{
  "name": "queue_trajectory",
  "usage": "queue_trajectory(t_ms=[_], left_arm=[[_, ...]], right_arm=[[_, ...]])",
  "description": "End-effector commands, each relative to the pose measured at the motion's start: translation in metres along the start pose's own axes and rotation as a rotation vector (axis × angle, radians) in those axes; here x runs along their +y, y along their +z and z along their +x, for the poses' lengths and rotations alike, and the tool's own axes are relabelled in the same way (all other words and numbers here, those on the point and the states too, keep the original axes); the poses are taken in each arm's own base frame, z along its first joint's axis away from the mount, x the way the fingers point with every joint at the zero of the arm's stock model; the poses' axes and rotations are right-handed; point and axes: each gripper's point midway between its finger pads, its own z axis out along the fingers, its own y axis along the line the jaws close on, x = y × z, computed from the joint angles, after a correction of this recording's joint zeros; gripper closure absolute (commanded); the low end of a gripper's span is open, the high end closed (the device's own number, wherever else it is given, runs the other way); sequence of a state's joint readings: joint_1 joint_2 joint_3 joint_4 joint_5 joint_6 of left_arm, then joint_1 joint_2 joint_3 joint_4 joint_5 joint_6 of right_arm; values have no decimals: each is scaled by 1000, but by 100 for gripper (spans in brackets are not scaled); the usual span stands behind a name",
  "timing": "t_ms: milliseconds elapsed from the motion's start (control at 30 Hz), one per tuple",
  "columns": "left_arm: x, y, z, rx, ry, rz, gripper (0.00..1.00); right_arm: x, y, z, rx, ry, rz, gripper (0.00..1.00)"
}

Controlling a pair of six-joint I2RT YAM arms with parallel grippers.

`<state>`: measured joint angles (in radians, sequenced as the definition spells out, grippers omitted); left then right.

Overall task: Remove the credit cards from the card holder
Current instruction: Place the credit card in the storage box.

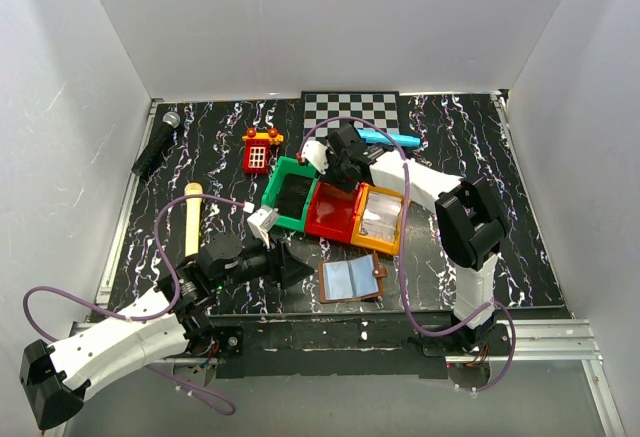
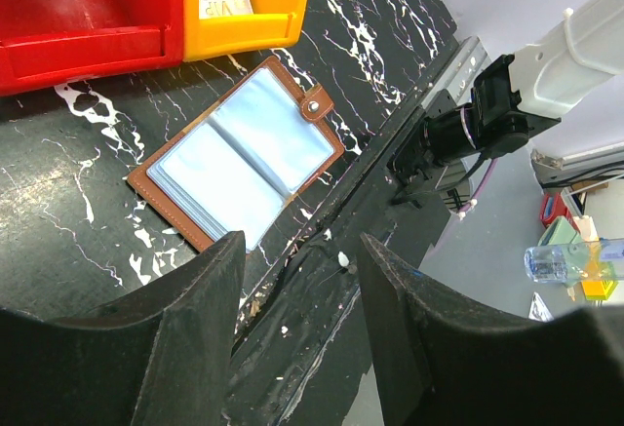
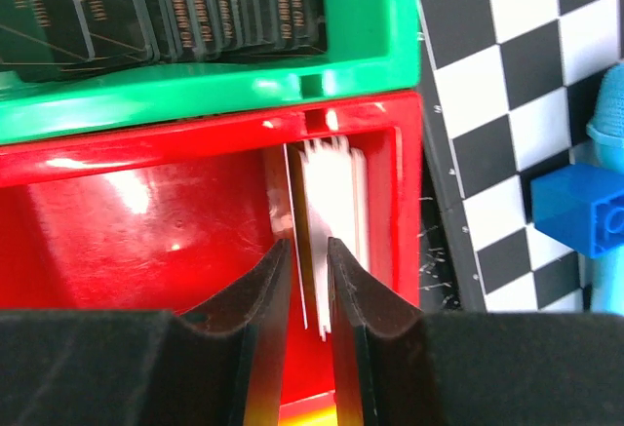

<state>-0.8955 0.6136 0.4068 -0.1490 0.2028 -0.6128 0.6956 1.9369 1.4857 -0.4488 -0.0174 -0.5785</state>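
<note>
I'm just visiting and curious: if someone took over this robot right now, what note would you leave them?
Left gripper: open, empty, pointed at the card holder, which lies open.
Right gripper: over the red bin, jaws close about the credit cards standing there; grip unclear.
Done: some cards are in the bin.
Left: whether the holder's pockets hold more cannot be seen; check.

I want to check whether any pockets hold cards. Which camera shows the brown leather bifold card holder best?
The left wrist view: the brown leather bifold card holder lies open, close up, pale blue pockets facing the camera. Top external shows it small, near the orange plastic bin. Right wrist misses it.
</note>
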Motion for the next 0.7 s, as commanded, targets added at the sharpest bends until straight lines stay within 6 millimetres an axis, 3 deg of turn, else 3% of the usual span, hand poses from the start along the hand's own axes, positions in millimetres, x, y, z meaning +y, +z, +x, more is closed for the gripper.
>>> queue_trajectory(t_ms=[0, 467, 667], left_arm=[[-11, -2, -15, -37, 22, 31, 51], [-10, -1, -16, -35, 22, 29, 51], [-8, -1, -16, -37, 22, 15, 51]], right_arm=[[-37, -11, -20, -41, 13, 143, 71], [-57, -16, -16, -13, 35, 256, 70], [-73, -43, -34, -79, 52, 343, 69]])
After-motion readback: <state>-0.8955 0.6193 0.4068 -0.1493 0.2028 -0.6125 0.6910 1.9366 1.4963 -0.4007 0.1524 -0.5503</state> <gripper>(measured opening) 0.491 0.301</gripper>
